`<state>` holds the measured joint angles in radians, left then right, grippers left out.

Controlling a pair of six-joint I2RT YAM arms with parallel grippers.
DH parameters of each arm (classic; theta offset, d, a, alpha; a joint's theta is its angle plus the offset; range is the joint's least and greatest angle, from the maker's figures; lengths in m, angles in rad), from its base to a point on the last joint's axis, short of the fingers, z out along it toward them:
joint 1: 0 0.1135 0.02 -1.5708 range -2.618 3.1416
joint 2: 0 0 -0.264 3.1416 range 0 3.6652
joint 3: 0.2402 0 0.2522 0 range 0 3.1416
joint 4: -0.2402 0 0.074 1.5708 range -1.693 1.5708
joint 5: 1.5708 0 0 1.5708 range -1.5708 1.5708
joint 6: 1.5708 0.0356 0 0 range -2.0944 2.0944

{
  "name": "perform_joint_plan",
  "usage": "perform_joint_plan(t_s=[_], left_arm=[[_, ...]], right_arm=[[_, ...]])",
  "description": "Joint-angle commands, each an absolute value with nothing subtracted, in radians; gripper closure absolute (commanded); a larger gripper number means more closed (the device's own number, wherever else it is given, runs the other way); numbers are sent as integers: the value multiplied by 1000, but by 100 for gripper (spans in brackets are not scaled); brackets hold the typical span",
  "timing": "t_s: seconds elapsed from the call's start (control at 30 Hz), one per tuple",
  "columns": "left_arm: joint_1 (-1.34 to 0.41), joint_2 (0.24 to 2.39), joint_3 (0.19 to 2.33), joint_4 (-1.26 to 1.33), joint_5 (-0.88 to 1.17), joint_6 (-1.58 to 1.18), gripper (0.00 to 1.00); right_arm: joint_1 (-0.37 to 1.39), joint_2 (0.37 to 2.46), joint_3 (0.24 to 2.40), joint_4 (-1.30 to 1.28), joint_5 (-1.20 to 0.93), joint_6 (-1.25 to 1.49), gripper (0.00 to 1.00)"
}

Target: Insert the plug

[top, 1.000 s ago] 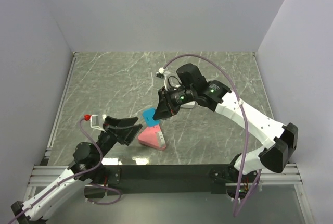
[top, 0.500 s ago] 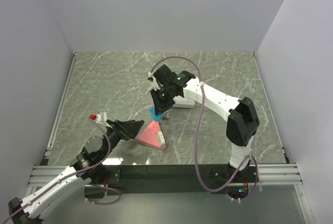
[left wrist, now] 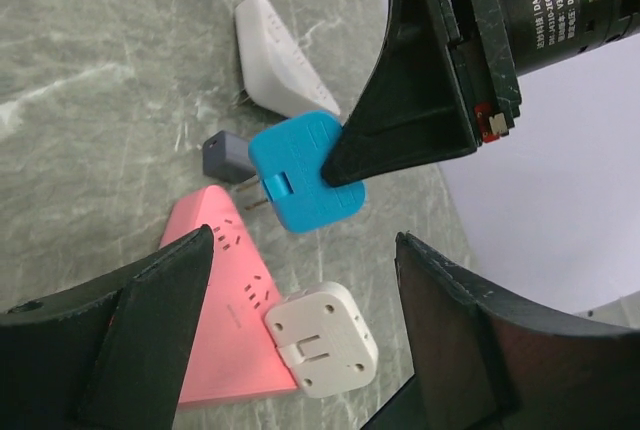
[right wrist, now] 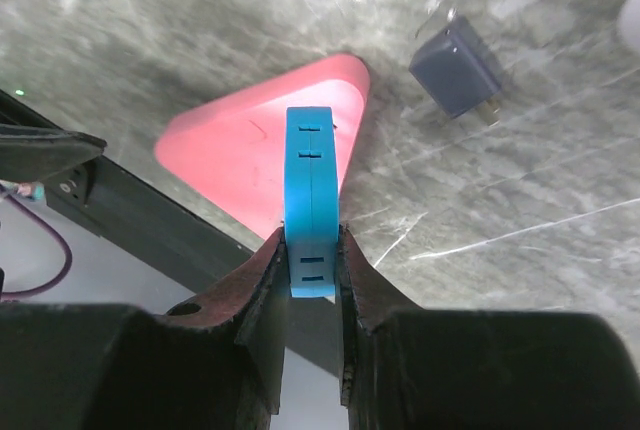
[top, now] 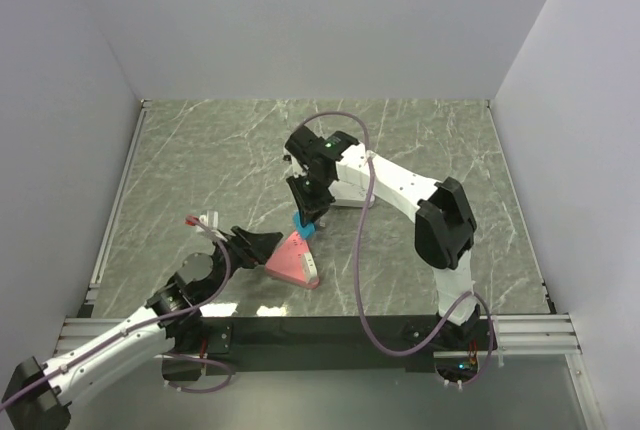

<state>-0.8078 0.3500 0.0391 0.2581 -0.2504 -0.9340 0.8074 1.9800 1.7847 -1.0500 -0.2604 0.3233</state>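
Observation:
My right gripper (right wrist: 312, 250) is shut on a flat blue plug (right wrist: 310, 200), held on edge just above the far corner of a pink triangular power strip (right wrist: 255, 150). In the left wrist view the blue plug (left wrist: 305, 170) has its metal prongs pointing toward the pink strip (left wrist: 225, 320), close to its tip. A white square plug (left wrist: 322, 338) sits against the strip's near corner. My left gripper (left wrist: 303, 250) is open, its fingers both to the left of the strip and the white plug. From above, the blue plug (top: 303, 224) hangs by the strip (top: 288, 260).
A small dark grey adapter (left wrist: 225, 155) lies on the marble table (top: 200, 160) just beyond the strip. A white charger block (left wrist: 280, 60) lies farther back. Grey walls close in the table on three sides. A purple cable (top: 365, 250) loops over the right arm.
The right arm swung in and lowered the blue plug toward the pink strip's far corner. My left gripper moved right up to the strip, and its jaws narrowed a little.

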Motion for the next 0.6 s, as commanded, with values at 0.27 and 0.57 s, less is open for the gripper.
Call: perform_joint_plan(t_s=[0.27, 0.57], left_arm=[[-819, 545, -166, 423, -279, -982, 20], [-834, 581, -169, 439, -299, -997, 14]], right_arm=[[848, 2040, 1827, -1110, -316, 374, 100], [865, 2092, 1888, -1163, -282, 396, 100]])
